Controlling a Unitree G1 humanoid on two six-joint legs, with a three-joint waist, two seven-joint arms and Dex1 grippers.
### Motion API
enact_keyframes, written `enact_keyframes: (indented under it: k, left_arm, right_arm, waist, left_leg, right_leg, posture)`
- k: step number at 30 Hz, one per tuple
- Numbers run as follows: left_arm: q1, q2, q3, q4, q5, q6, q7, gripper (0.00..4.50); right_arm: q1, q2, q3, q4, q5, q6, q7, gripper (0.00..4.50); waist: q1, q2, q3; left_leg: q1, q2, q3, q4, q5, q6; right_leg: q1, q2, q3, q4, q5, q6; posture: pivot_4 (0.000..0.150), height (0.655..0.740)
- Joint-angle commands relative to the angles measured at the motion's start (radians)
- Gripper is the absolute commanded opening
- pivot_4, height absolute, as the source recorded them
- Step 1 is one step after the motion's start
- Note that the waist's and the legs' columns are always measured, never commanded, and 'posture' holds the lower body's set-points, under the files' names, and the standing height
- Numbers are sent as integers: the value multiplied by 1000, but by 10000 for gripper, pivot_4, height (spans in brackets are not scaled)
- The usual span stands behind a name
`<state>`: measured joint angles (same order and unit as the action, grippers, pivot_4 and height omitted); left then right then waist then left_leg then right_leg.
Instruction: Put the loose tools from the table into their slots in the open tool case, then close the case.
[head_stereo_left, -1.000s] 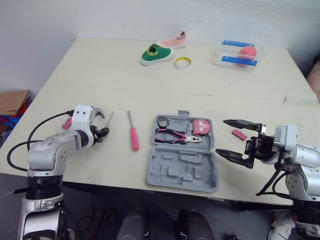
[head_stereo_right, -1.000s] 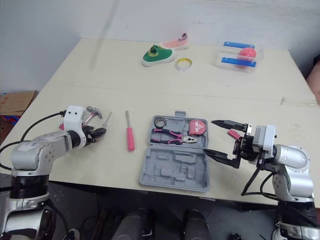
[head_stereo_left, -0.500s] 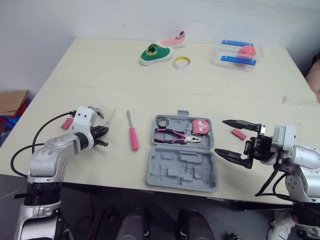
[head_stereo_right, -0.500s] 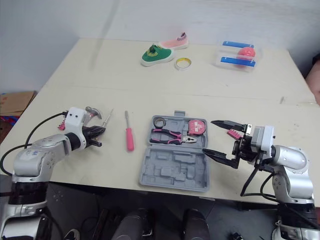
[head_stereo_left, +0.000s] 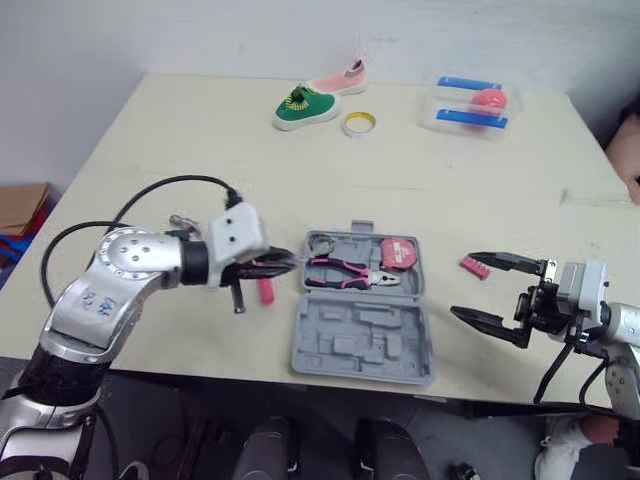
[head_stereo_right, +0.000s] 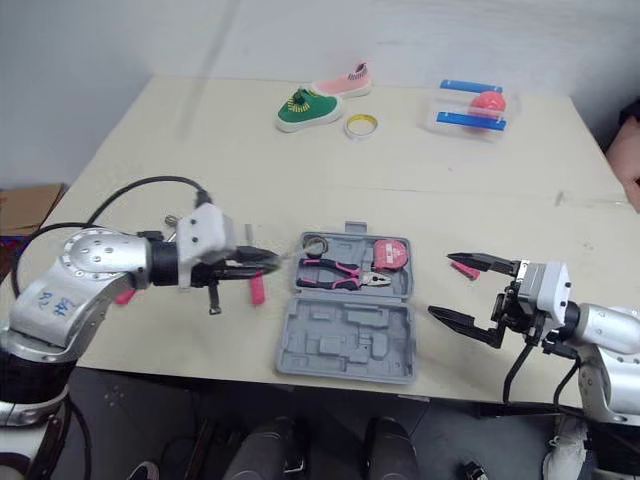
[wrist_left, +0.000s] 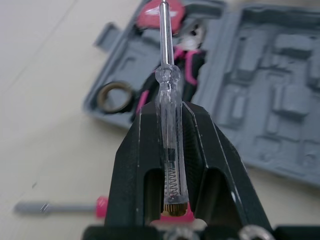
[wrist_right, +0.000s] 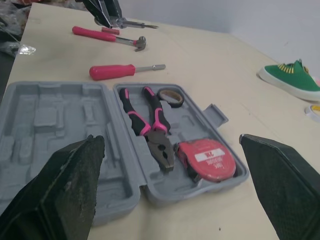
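The counter (head_stereo_left: 200, 150) carries the open tool case (head_stereo_left: 365, 320), with pliers (head_stereo_left: 352, 272) and a tape measure (head_stereo_left: 402, 252) in its far half. Left of the case, the left end effector (head_stereo_left: 270, 264) clamps a clear-handled screwdriver (wrist_left: 167, 100), tip pointing at the case. Right of the case, the right end effector (head_stereo_left: 460, 284) gapes wide. A pink screwdriver (wrist_right: 112, 71) lies just left of the case.

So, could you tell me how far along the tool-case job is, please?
Seated in the open grey plastic case: pink-and-black pliers, round pink tape measure, black tape roll. In hand: the left gripper clamps a clear-handled screwdriver. Left: pink-handled screwdriver, pink-handled hammer, two pink bit strips, then closing the lid. The right gripper is open.
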<state>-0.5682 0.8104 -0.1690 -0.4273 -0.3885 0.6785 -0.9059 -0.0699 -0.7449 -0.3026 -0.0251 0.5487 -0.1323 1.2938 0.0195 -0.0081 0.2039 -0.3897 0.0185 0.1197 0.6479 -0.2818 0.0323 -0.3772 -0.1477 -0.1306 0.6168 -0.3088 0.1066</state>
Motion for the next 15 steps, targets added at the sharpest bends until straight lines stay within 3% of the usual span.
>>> enact_keyframes:
  k: [1, 8, 15]
  left_arm:
    - [-62, -4, -114, -53, 31, 63, -33, 294]
    - [-224, -82, -428, -6, 206, 126, -65, 294]
    - [-293, -148, -460, 134, 305, 56, -75, 294]
  right_arm:
    - [0, -9, -18, -8, 1, -21, 0, 45000]
    - [26, -17, 6, -33, 5, -9, 30, 45000]
    - [56, -32, -7, -114, 30, 56, 7, 45000]
  waist:
    - [0, 0, 0]
    - [6, -1, 0]
    - [5, -1, 0]
  left_leg:
    - [0, 0, 0, 0, 0, 0]
    - [-1, -1, 0, 3, 0, 3]
    - [-1, -1, -1, 4, 1, 2]
  right_leg:
    - [0, 0, 0, 0, 0, 0]
    - [0, -1, 2, 2, 0, 1]
    - [0, -1, 1, 2, 0, 0]
  posture:
    - [1500, 7400]
    - [1500, 7400]
    - [1500, 7400]
